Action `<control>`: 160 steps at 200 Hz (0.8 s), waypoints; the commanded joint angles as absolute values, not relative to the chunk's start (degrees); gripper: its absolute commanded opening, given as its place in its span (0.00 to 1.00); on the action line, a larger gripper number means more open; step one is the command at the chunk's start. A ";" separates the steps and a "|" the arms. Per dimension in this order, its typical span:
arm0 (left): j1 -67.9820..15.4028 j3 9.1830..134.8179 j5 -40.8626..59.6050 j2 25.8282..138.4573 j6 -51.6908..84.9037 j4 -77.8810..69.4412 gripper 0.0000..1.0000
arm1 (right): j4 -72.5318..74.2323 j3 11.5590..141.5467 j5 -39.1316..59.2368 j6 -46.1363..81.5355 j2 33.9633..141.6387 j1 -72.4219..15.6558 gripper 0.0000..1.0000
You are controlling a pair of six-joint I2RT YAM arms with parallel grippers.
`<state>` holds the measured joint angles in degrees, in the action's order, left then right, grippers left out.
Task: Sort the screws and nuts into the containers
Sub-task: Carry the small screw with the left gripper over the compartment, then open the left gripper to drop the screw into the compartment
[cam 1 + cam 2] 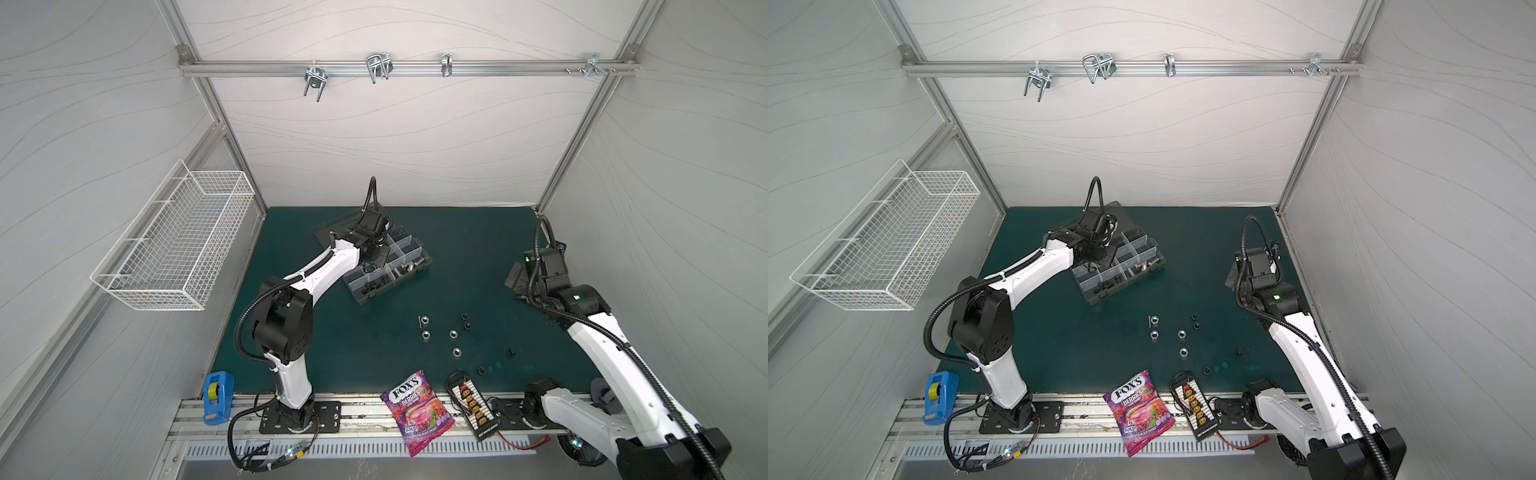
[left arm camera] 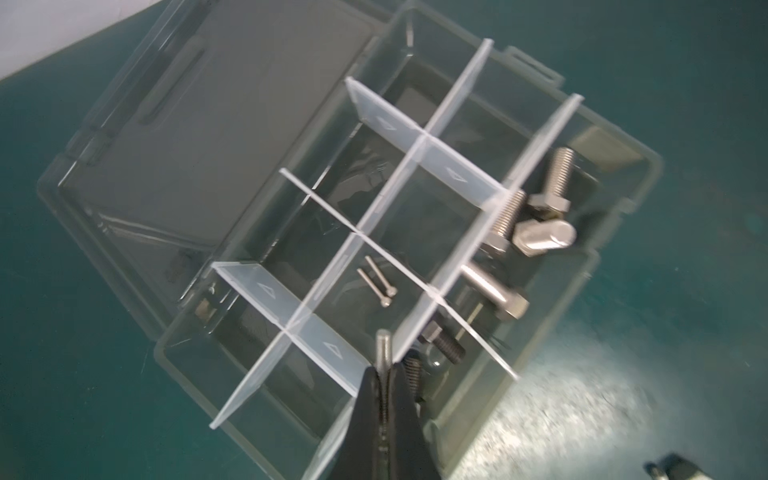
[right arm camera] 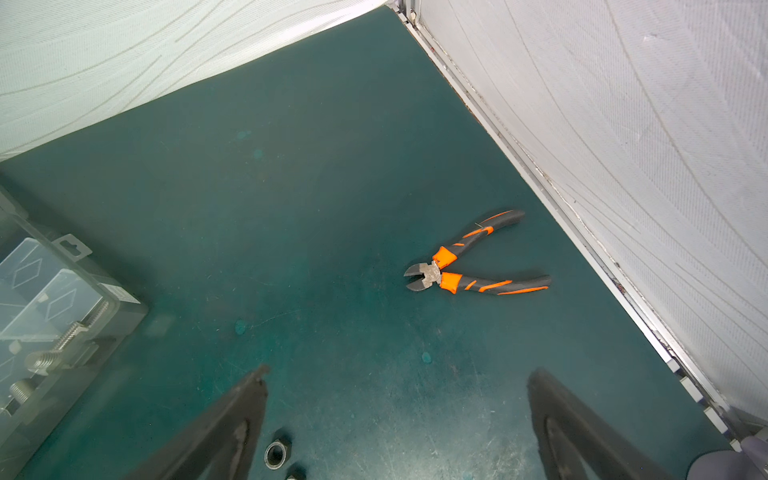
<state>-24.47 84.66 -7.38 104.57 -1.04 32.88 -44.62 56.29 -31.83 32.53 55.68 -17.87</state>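
Left wrist view: left end effector clamps thin screw over containers; light, slippery, grip mid-shank. Right end effector wide, empty.

Both top views hang high above my two bases and look steeply down on the whole tabletop, with the organizer box near the centre of the frame. My left wrist camera sits close over that box, looking into it. My right wrist camera looks past my jaws at the tabletop's far corner, catching the same box's edge.
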 commanded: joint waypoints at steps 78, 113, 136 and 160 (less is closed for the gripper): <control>-20.92 92.37 -6.29 114.18 0.98 33.53 0.00 | -45.36 57.00 -31.33 32.80 55.23 -17.51 0.99; -20.48 92.55 -5.69 115.27 1.56 33.30 0.00 | -45.44 57.30 -31.21 32.82 55.39 -17.49 0.99; -20.48 92.45 -5.81 115.51 1.58 33.48 0.14 | -45.57 57.55 -31.29 32.71 55.45 -17.53 0.99; -20.46 92.02 -5.97 115.34 1.59 33.76 0.21 | -45.62 57.57 -31.26 32.65 55.28 -17.58 0.99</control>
